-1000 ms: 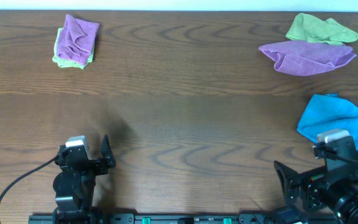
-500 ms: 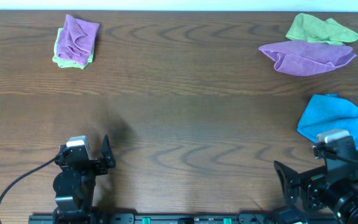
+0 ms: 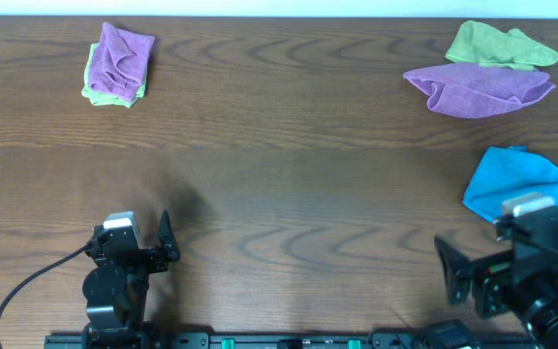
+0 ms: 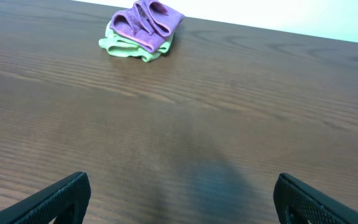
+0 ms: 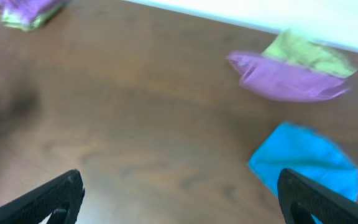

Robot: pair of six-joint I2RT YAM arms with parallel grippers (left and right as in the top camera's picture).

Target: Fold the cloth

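Overhead and wrist views, one moment. My left claw (image 4: 180, 182) hangs low over the table (image 3: 289, 174) at the near left edge, released. Its two dark fingers (image 4: 67, 196) stand wide apart with only bare wood between them. My right claw (image 5: 179, 179) sits at the near right edge, likewise released, its fingers spread to either side of its view and grasping nothing.

The purple cloth (image 3: 478, 89) — the task's thing — lies crumpled in a low heap at the far right of the table, well apart from both claws. A lime-green cloth (image 3: 500, 44) touches its far edge and lies partly tucked behind it. Nearer to me on the right lies a rumpled blue cloth (image 3: 516, 179), apart from the purple cloth; seen from overhead, my right arm (image 3: 526, 271) overlaps its near edge.

In the far left corner a paler lilac cloth (image 3: 122, 53) rests folded on a second green cloth (image 3: 91, 82), whose edges show along the left and near sides. The right wrist view is blurred, yet it shows the purple, lime-green and blue cloths ahead of the claw. The left wrist view shows the lilac-and-green stack far ahead, to the left. A black cable (image 3: 27, 281) loops from my left arm (image 3: 114, 281) toward the near edge.
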